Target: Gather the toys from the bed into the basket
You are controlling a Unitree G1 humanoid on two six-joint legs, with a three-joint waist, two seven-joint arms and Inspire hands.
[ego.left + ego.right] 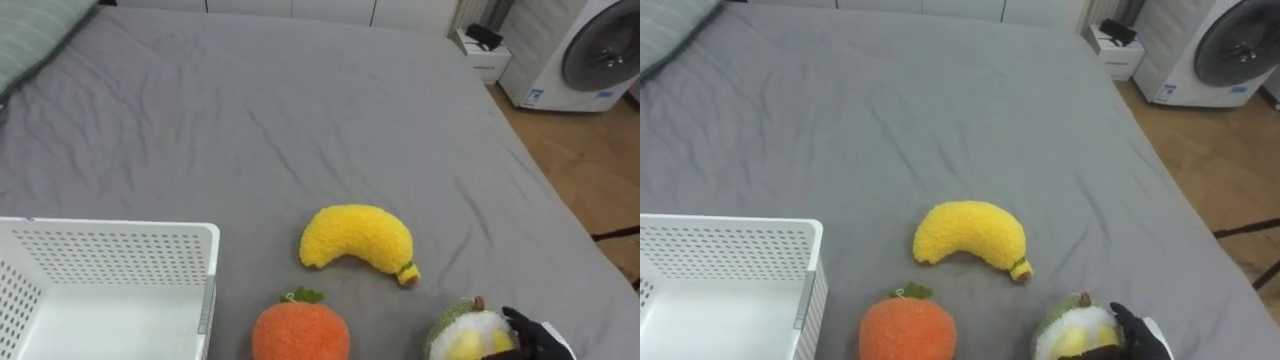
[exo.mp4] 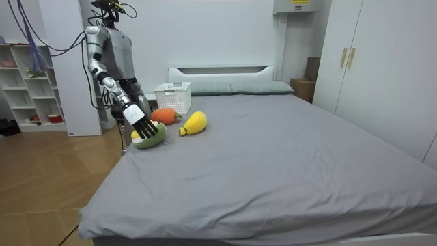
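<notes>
EYE VIEWS
- Basket (image 1: pixel 120 238): your landmark. White plastic, perforated walls, stiff rim. No toy in the part shown.
- Orange toy (image 1: pixel 300 335): closest to basket, just off its right wall. Round, fuzzy, small green leaf on top.
- Banana toy (image 1: pixel 357 240): right of basket, a bit past the orange toy. Curved, yellow nubby pile, dark tip at one end.
- Green toy (image 1: pixel 462 335): farthest right of basket. Rounded, green plush w/ pale yellow face.
- Right hand (image 1: pixel 530 330): on the green toy's side away from basket, dark fingers touching it.
- Bed (image 1: pixel 300 110): grey sheet, lightly creased, soft.

ROOM VIEW
- Stance: robot stands at bed's side near the basket, arm reaching down.
- Fingers (image 2: pixel 145 126): look straight and spread, laid over the green toy; not closed round it.
- Toys: all 3 lie on the sheet, none in basket.

STEP IN HAND (judged)
- Step: grasp of green toy; collection not yet begun.
- Advice: get thumb under one flank and fingers over the other before closing. Plush squashes, so close deep, not at the tips. Lift clear of the sheet, then carry over the orange toy to basket.
- Risk: a shallow pinch may let the round body roll out.
</notes>
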